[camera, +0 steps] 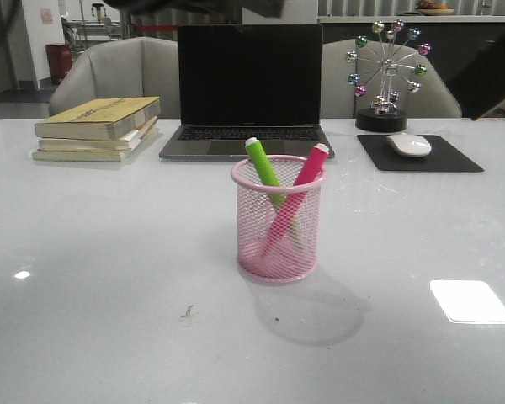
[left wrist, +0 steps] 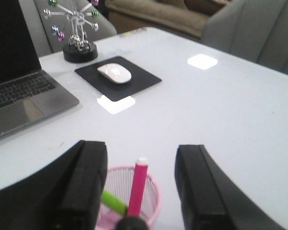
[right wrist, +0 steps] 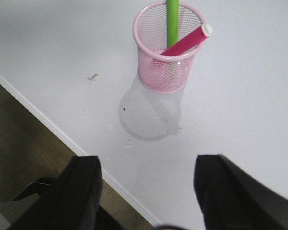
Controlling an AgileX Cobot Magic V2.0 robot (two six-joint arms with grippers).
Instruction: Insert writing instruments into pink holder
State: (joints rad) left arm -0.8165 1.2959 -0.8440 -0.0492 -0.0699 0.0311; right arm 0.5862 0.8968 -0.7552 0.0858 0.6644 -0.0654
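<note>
A wide white surface filled most of the front view, glossy and marked by a few bright reflections. At its far edge sat an open laptop with a dark screen, and to the left of it a stack of books. To the right of the laptop lay a black mouse pad carrying a white mouse, with a small ferris-wheel ornament standing just behind it. Near the middle of the surface stood the pink holder, upright, its mesh wall showing what was inside. Both markers were in it, crossed and leaning on the rim: the green marker tilted toward the left, the pink marker toward the right, each whitish end poking above the rim. The left gripper hung over the holder with its fingers partly open and nothing between them. The right gripper hovered near the surface's front edge, apart from the holder, its fingers wide open and empty.
</note>
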